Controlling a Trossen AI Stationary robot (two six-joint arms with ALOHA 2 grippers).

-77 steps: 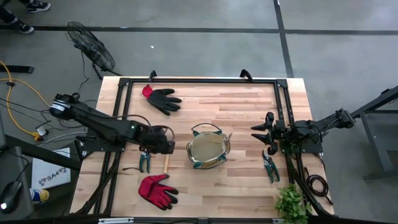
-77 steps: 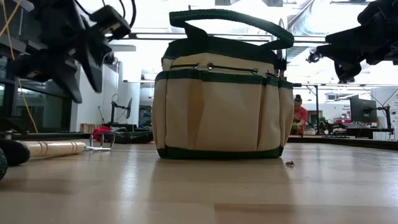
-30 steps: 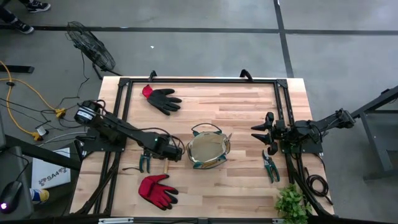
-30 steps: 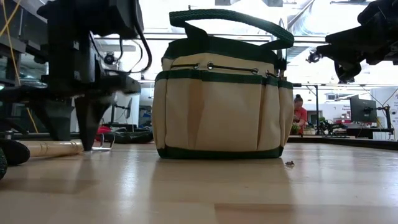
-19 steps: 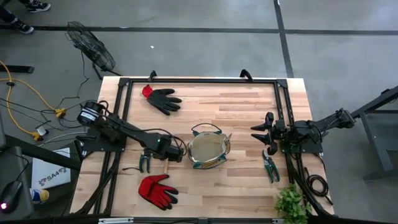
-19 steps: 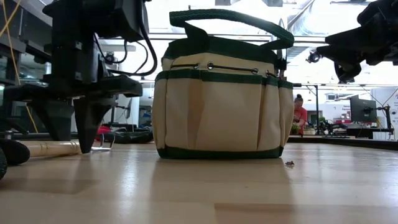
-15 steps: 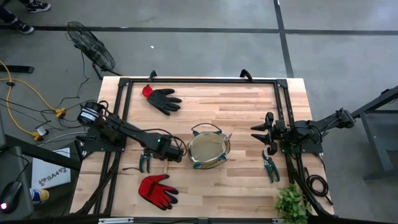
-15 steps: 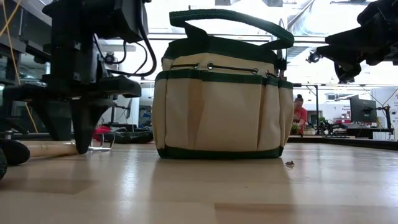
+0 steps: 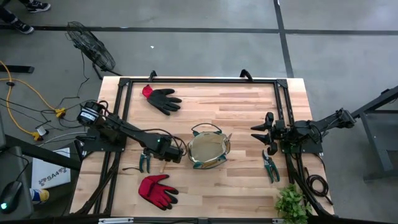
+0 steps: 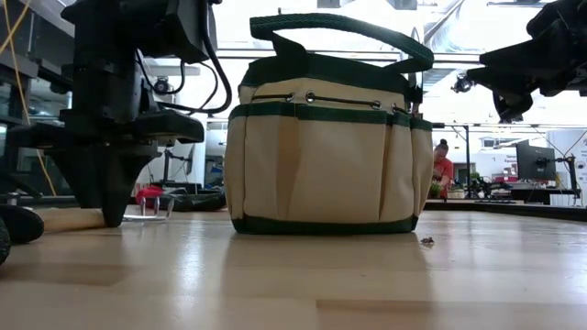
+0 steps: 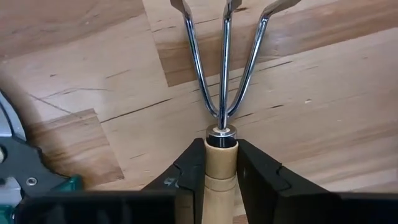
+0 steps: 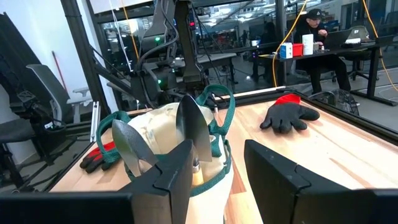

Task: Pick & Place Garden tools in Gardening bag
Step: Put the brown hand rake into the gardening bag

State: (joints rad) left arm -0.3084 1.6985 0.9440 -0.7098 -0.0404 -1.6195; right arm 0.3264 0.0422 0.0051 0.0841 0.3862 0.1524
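Note:
My left gripper point(image 9: 166, 154) stands fingers-down just left of the gardening bag point(image 9: 208, 150), shut on the wooden-handled fork point(image 11: 224, 74), which lies flat on the table. The bag stands upright at the table's middle, and two silver trowel blades point(image 12: 193, 134) stick out of its top. My right gripper point(image 9: 264, 134) hangs open and empty above the table's right side. Green-handled pruners point(image 9: 270, 167) lie left of the fork point(image 9: 145, 160) and near the right arm. A black-and-red glove point(image 9: 163, 98) lies at the far left, a red glove point(image 9: 157, 188) at the near left. My left gripper pinches the fork's wooden handle point(image 11: 221, 163) between its two fingers point(image 11: 193, 168), right behind the metal collar at the tine end. The fingers come from above, pointing down, one on each side of the handle. The fork lies flat on the table, tines pointing away.
A leafy green plant point(image 9: 292, 202) stands at the near right corner. A black frame point(image 9: 199, 81) runs round the table's far and side edges. The left pruners lie close beside my left gripper. Bare wood lies in front of the bag.
My left gripper has gone down a little onto the fork's handle, and its fingers, wide apart a second ago, have shut on it. The fork has stayed on the table.

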